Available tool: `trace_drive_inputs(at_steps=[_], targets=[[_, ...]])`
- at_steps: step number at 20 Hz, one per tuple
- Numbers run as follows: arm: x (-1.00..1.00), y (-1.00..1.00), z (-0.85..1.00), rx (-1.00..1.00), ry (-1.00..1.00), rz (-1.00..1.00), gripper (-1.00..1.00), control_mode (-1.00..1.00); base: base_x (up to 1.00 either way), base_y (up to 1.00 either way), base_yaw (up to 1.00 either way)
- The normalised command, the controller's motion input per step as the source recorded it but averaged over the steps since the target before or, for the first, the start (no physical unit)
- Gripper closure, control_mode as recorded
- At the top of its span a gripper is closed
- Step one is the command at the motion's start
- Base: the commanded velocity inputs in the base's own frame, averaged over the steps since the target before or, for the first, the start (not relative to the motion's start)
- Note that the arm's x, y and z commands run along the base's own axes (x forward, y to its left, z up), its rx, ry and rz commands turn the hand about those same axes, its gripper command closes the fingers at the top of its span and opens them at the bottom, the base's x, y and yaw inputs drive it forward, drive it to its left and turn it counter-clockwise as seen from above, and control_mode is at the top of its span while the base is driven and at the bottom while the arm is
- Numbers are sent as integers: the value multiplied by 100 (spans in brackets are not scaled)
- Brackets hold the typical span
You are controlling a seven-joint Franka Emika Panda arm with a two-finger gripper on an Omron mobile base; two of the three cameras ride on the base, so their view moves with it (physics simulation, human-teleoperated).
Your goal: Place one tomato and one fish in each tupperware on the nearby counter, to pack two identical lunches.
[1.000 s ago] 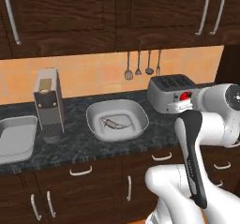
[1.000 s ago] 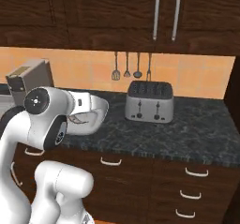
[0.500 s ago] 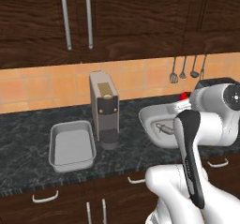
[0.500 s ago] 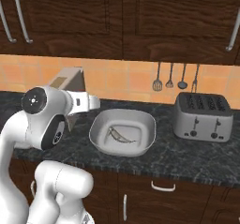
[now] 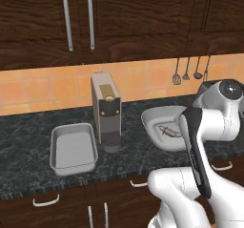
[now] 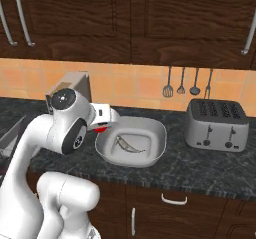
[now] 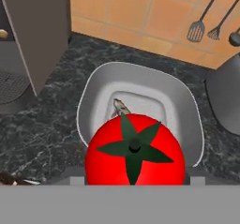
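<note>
My gripper (image 7: 134, 171) is shut on a glossy red tomato (image 7: 134, 150) with a dark green star-shaped stem, which hides most of the fingers. Directly beneath it the whiter, rounder tupperware (image 7: 89, 101) rests on the black speckled counter (image 7: 42, 129), with a thin grey fish (image 7: 121, 107) lying inside. From the right base view the gripper (image 6: 102, 128) hangs over the left rim of that tupperware (image 6: 155, 143), the fish (image 6: 127, 145) in its middle. The left base view has this tupperware (image 5: 157, 119) with the fish (image 5: 167, 131), and the grey rectangular tupperware (image 5: 55, 148) further left with a bare bottom.
A tall grey coffee machine (image 5: 107, 110) stands between the two containers, close to the round one's left side (image 7: 33, 35). A steel toaster (image 6: 216, 125) sits to the right. Kitchen utensils (image 6: 187, 83) hang on the orange tiled wall. Dark cabinets hang above the counter.
The whole picture has shifted because the base drove left along the counter. The coffee machine and rectangular container shifted toward the middle of the left view. The gripper keeps the tomato.
</note>
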Motion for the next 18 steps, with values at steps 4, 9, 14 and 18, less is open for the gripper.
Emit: trace_drive_inputs(at_steps=[4, 9, 14, 18], targets=[[6, -80, -57, 10, 0, -12, 100, -100, 0, 0, 0], [20, -30, -52, 15, 1, -20, 100, -100, 0, 0, 0], [34, -1, -26, 12, 5, -12, 100, -100, 0, 0, 0], [67, 0, -18, 0, 6, 0, 100, -100, 0, 0, 0]])
